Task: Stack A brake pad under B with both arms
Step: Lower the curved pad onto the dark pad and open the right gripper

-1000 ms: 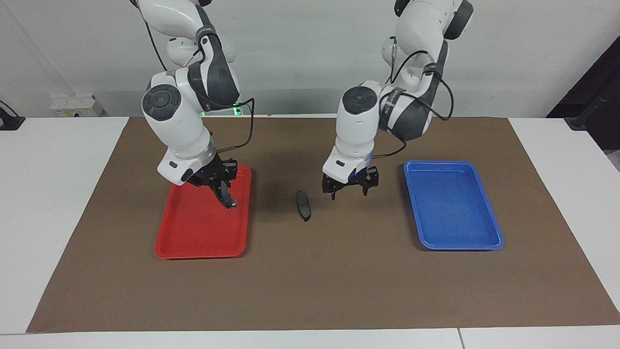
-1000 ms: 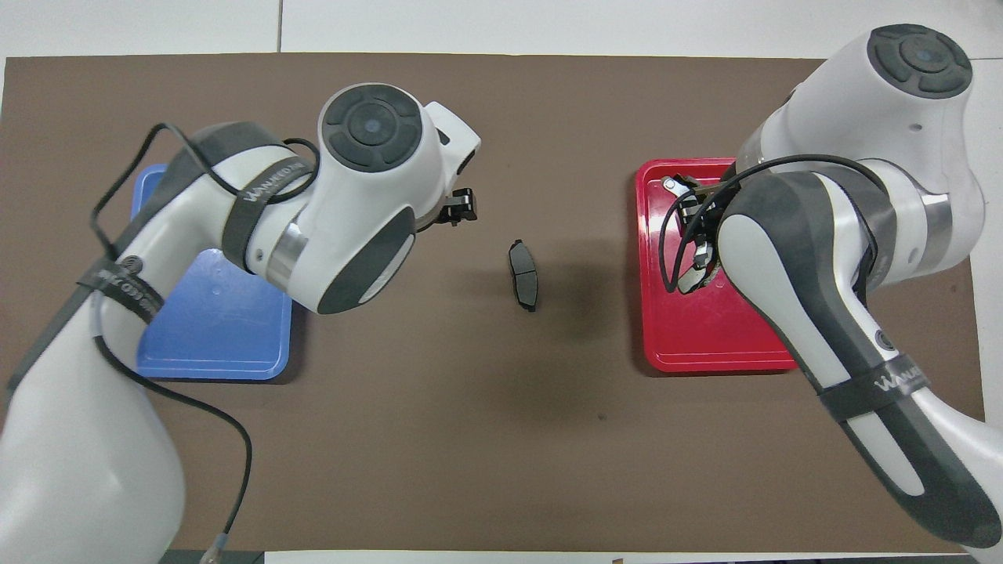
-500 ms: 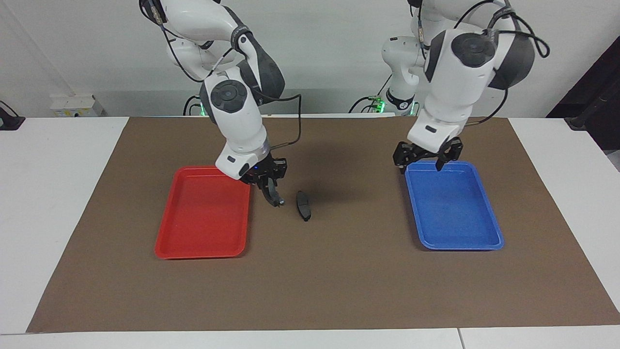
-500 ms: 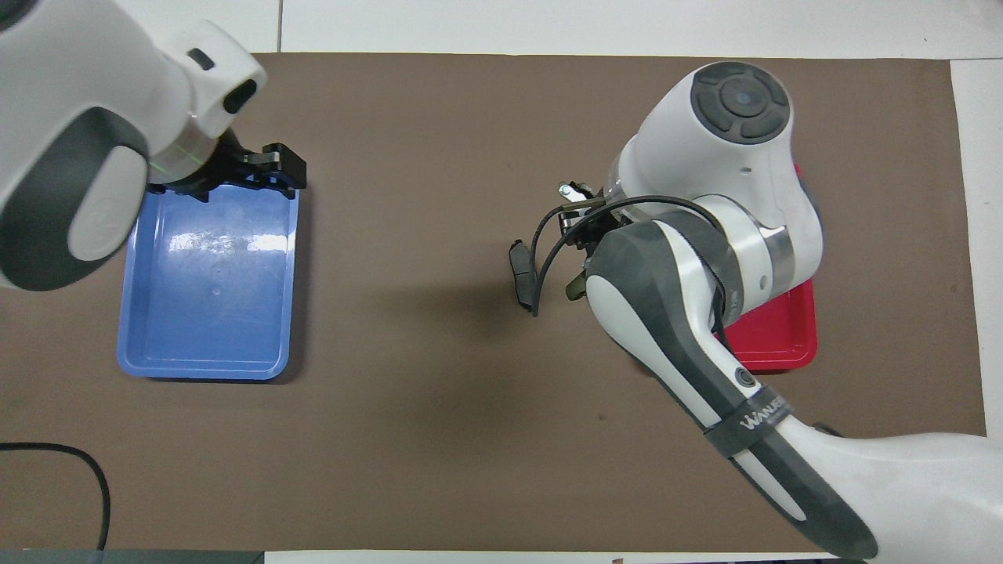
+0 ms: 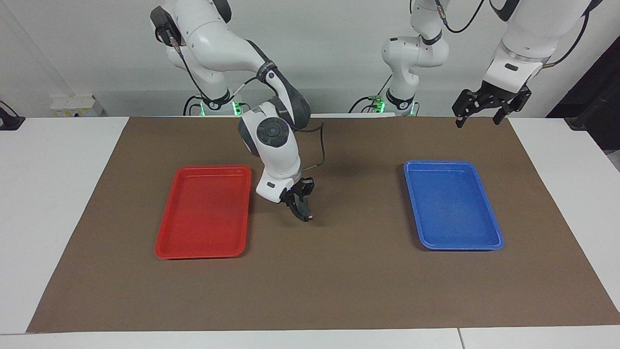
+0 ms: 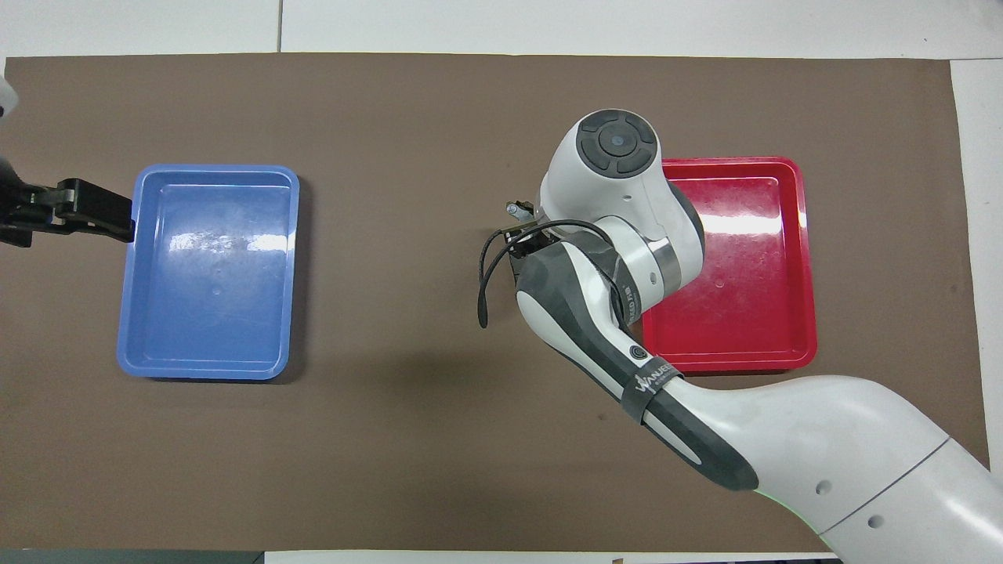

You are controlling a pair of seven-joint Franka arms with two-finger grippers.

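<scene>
The left arm is drawn back and raised high at its own end of the table, its forearm pointing down; the left gripper point(image 5: 476, 107) hangs in the air with its fingers spread wide and nothing between them, over the brown mat point(image 5: 339, 276) about midway between its near and far edges. In the overhead view only its dark tip point(image 6: 86, 211) shows, just beside the rim of the blue tray point(image 5: 489, 240), which lies flat toward that arm's end.

The right arm reaches from its base out over the middle of the mat, elbow bent, wrist turned steeply down. The right gripper point(image 5: 302, 211) is low over the centre, fingertips pinched together on a dark, narrow piece, brake pad B point(image 5: 304, 213). Pad A lay at this spot; I cannot tell whether it is under the gripper, nor whether B touches it. The red tray point(image 5: 203, 249) lies beside the gripper toward the right arm's end.
</scene>
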